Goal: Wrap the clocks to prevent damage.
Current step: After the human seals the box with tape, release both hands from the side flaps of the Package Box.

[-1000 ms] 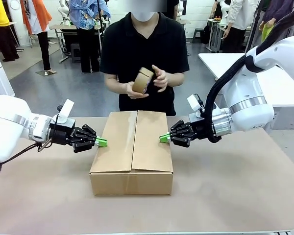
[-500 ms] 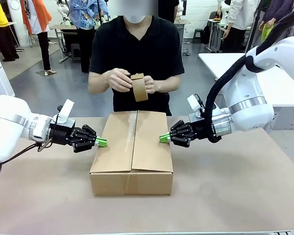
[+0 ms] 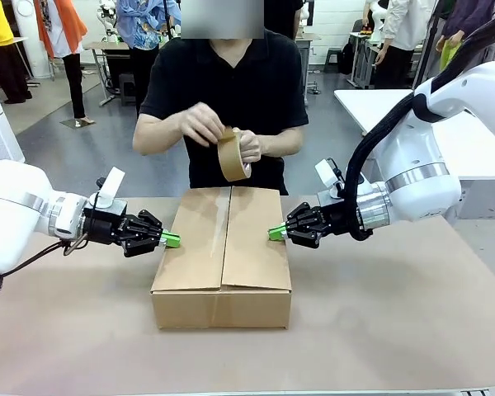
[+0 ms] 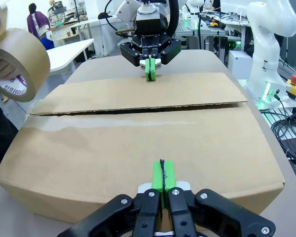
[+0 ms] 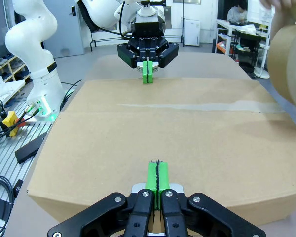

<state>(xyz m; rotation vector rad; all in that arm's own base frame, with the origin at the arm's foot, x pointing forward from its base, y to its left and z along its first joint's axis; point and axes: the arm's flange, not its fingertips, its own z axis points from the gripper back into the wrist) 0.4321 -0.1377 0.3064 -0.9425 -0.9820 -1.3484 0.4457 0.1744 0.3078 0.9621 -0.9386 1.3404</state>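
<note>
Shown clenched and empty — left pincer (image 3: 172, 240) and right pincer (image 3: 275, 233), placed at opposite edges of the box (image 3: 200, 252); contents are hidden beneath shut flaps.

Brown-covered table (image 3: 396, 330); 1 closed cardboard box (image 3: 223, 247) at centre.

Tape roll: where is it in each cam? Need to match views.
Front: tape roll top centre, held above the far end of the cardboard box.
Left wrist: tape roll at the upper left edge.
Right wrist: tape roll at the upper right edge, cut off.
Shared landmark: the cardboard box's taped centre seam.
</note>
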